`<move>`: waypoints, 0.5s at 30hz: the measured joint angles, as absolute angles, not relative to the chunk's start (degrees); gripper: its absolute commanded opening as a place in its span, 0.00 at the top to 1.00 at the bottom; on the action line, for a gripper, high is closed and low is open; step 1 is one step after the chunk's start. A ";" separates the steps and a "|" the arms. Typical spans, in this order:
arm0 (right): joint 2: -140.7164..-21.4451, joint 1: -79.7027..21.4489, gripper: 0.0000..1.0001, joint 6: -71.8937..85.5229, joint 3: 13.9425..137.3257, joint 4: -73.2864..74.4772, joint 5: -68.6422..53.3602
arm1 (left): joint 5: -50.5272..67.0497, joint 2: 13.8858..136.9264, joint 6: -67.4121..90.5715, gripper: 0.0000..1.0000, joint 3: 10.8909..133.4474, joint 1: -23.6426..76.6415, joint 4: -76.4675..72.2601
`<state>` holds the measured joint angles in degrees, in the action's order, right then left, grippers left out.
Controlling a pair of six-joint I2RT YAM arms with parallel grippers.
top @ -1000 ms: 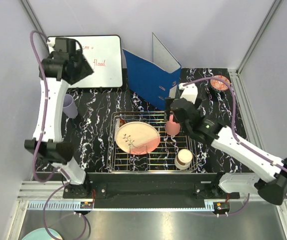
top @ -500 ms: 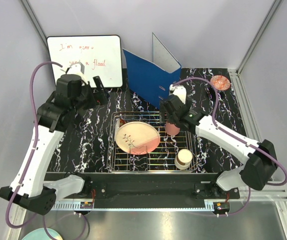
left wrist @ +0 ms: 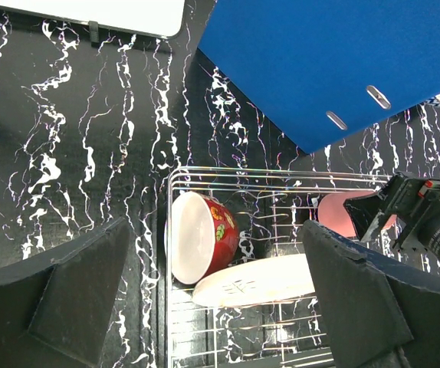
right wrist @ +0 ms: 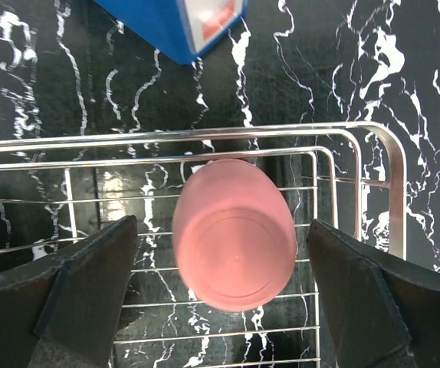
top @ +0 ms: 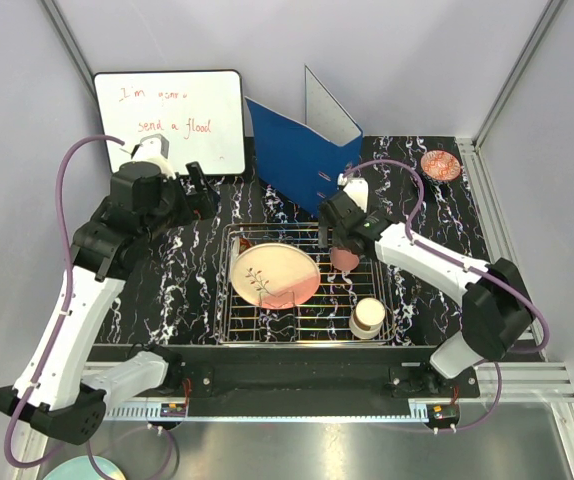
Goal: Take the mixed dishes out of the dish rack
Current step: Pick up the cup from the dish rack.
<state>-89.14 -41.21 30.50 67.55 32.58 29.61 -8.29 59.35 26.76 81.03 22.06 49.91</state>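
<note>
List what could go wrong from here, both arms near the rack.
1. The upside-down pink cup sits near the silver wire dish rack's far right corner; the open right end effector could snag a wire while descending.
2. The red-patterned bowl stands on edge right beside the round cream-and-pink plate; the open left end effector lifting one may topple the other.
3. Both end effectors hover near the rack's far side and might collide.
</note>
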 measured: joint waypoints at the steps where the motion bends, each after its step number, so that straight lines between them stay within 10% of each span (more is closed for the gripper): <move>1: -89.21 -40.97 0.20 30.72 67.05 32.34 29.34 | -8.36 59.35 26.76 0.01 80.95 22.17 49.91; 12: -87.11 -40.86 0.98 32.38 63.24 29.61 29.12 | -8.38 59.88 26.76 0.01 80.95 22.41 49.58; 15: -85.12 -40.86 1.00 32.71 62.22 29.91 28.77 | -8.40 60.18 26.79 0.01 80.95 22.41 49.58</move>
<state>-85.12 -40.86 32.71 62.22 29.91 28.77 -8.40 60.18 26.79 80.95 22.41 49.58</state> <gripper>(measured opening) 0.645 0.985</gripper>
